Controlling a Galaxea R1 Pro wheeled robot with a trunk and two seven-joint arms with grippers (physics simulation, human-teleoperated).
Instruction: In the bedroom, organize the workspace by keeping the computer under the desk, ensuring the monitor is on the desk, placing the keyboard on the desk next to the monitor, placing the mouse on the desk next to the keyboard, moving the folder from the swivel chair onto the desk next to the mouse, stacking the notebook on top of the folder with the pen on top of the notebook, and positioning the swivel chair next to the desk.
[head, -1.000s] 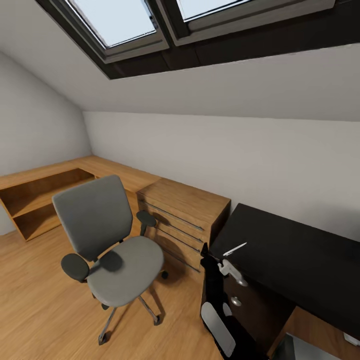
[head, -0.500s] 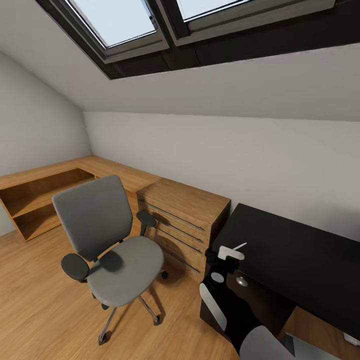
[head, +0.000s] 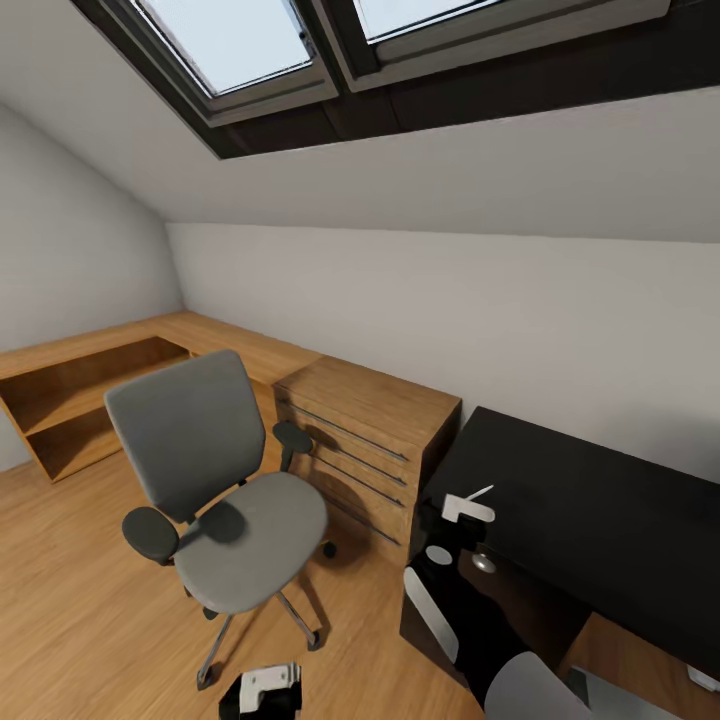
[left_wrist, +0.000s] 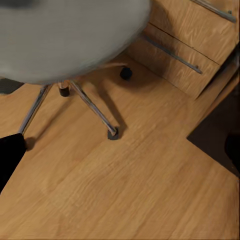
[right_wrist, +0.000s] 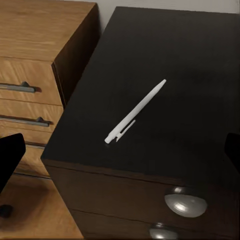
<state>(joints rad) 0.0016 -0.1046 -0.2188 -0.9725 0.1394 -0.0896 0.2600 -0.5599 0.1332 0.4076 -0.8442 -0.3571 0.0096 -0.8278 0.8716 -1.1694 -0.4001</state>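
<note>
Pen (right_wrist: 135, 111) lies loose on the dark worktop (right_wrist: 190, 75) near its corner; my right jaws (head: 455, 520) hover over it, spread to pinch it.

Swivel chair (head: 215, 480) beside wooden drawers (head: 365, 440)

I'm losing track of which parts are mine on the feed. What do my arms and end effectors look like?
Right arm: black body with pale grey-white oval panels and small round grey caps, ending in a white block at the right end effector. Left end effector: a white piece set in a black housing. The right wrist view shows plain black fingers. No cables or markings are visible.
</note>
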